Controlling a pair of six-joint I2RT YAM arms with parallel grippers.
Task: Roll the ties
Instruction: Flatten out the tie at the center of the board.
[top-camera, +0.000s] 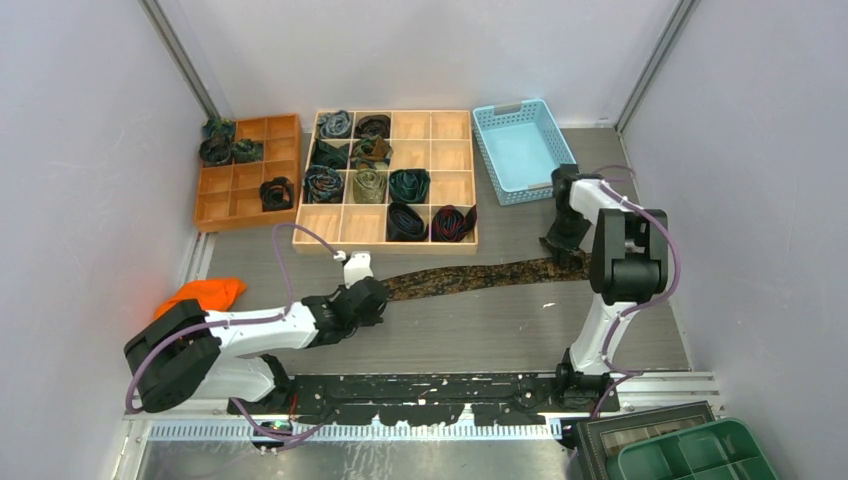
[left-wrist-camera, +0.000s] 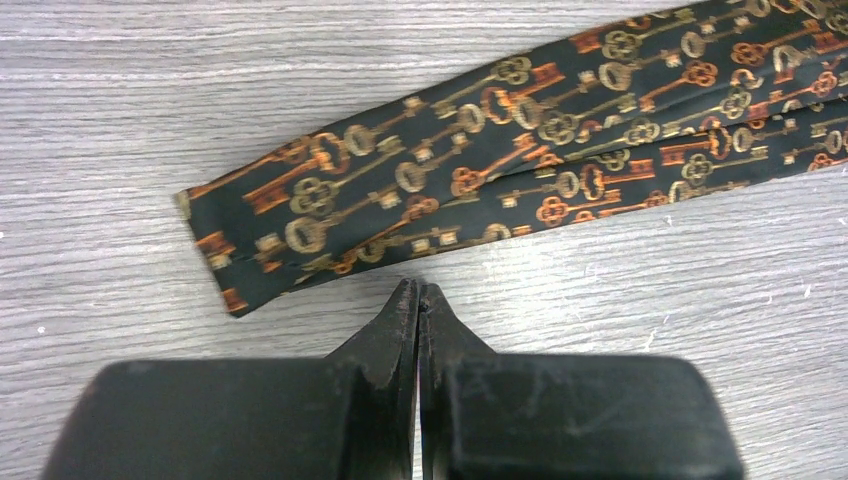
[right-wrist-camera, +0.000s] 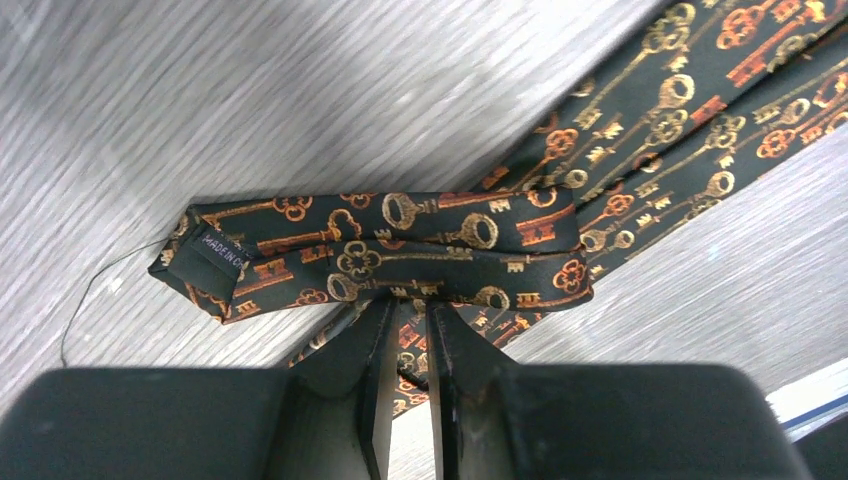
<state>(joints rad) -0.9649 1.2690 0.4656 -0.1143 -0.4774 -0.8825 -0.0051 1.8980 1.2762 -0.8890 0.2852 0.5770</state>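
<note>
Right fingers (right-wrist-camera: 372, 345) reach for the black key-patterned fabric necktie (right-wrist-camera: 420, 240) at its fold, likely to start rolling. Left fingers (left-wrist-camera: 398, 330), clenched empty, sit beside its tip.

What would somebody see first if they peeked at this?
Probably the long dark necktie covered in gold and orange keys, stretched across the grey table. Behind it, a pale wooden grid tray holds rolled ties, and a bright orange cloth lump sits far left.
</note>
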